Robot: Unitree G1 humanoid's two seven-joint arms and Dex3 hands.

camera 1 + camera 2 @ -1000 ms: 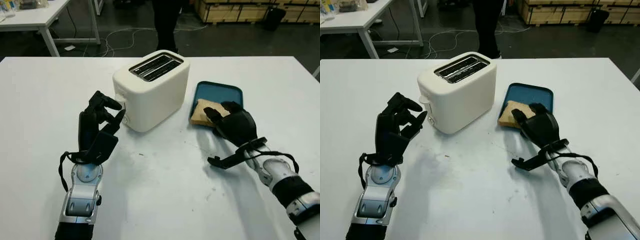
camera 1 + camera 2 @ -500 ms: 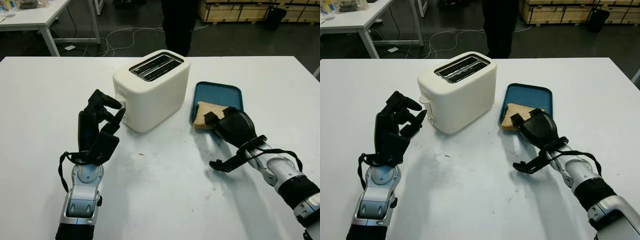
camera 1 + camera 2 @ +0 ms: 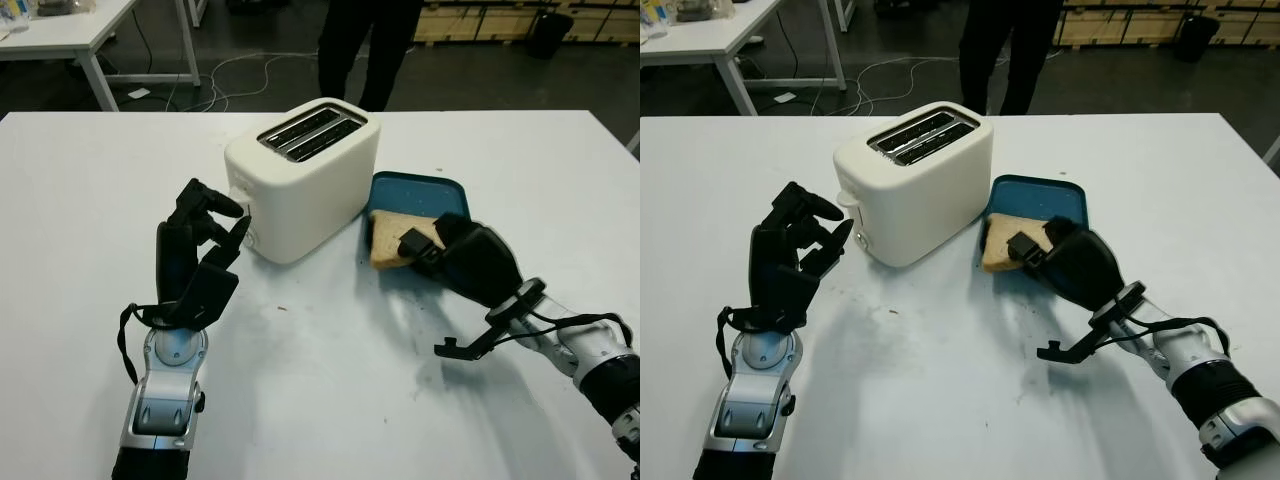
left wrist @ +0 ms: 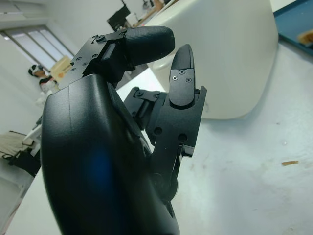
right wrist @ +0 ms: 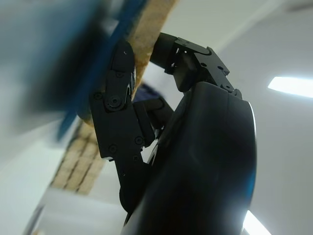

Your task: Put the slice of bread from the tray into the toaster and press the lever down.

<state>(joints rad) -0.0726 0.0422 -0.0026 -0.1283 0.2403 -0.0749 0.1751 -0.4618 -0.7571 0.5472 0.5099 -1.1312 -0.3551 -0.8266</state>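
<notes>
The white toaster (image 3: 300,185) stands mid-table with its two slots (image 3: 312,130) facing up. Right beside it lies the blue tray (image 3: 428,190), with the slice of bread (image 3: 388,238) hanging over the tray's near edge. My right hand (image 3: 422,245) is shut on the slice of bread at that edge. In the right wrist view its fingers (image 5: 115,93) pinch the bread (image 5: 152,22) together with the tray rim (image 5: 105,34). My left hand (image 3: 215,215) is held upright, closed, just left of the toaster's lever end (image 3: 243,207).
A person's dark legs (image 3: 365,50) stand behind the far edge of the white table (image 3: 330,380). Another white table (image 3: 90,30) and cables on the floor are at the back left. Wooden crates line the back right.
My right hand has closed on the bread and pulled left and nearer, dragging the tray up against the toaster. The person behind has shifted right. The left hand has not moved.
</notes>
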